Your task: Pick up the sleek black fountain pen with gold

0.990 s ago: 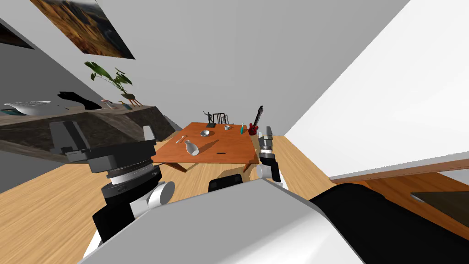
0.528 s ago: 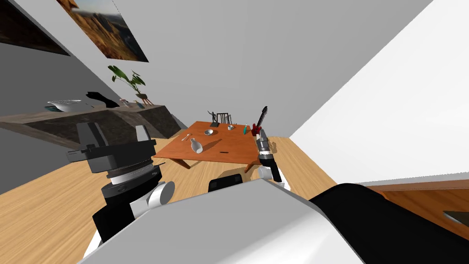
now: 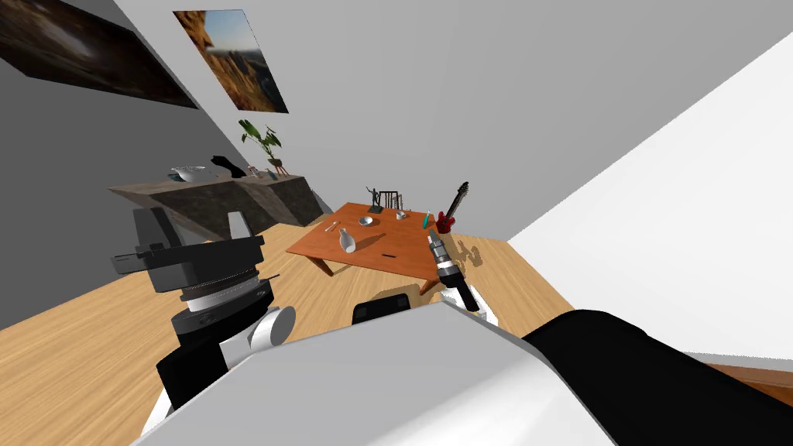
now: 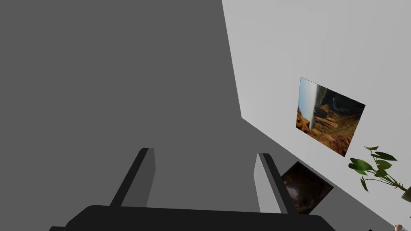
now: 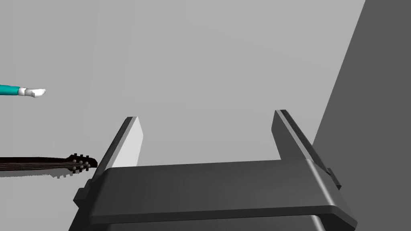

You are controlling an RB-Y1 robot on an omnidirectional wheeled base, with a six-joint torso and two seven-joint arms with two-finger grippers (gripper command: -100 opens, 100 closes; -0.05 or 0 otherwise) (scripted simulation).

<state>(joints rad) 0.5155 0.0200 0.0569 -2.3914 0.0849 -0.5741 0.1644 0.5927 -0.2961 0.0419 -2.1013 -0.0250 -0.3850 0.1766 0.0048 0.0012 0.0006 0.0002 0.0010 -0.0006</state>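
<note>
A small black pen (image 3: 386, 255) lies near the front edge of the low orange-brown table (image 3: 403, 263), far ahead of me. My left gripper (image 3: 193, 229) is raised at my left, well short of the table, with its fingers wide apart and nothing between them; the left wrist view shows that gripper (image 4: 204, 154) against a grey wall. My right gripper (image 3: 432, 235) hovers by the table's near right corner, apart from the pen. In its own wrist view the right gripper (image 5: 205, 116) is open and holds nothing.
On the table stand a white vase (image 3: 346, 241), a small bowl (image 3: 367, 221), a cup (image 3: 400, 215), a teal object (image 3: 425, 221), a dark figurine (image 3: 375, 197) and a red guitar (image 3: 453, 209). A dark sideboard (image 3: 224, 197) with a plant (image 3: 263, 139) runs along the left wall.
My view has swung, so the sideboard, pictures and table have slid rightwards in it. The right forearm now leans more to the left. Both grippers stay open.
</note>
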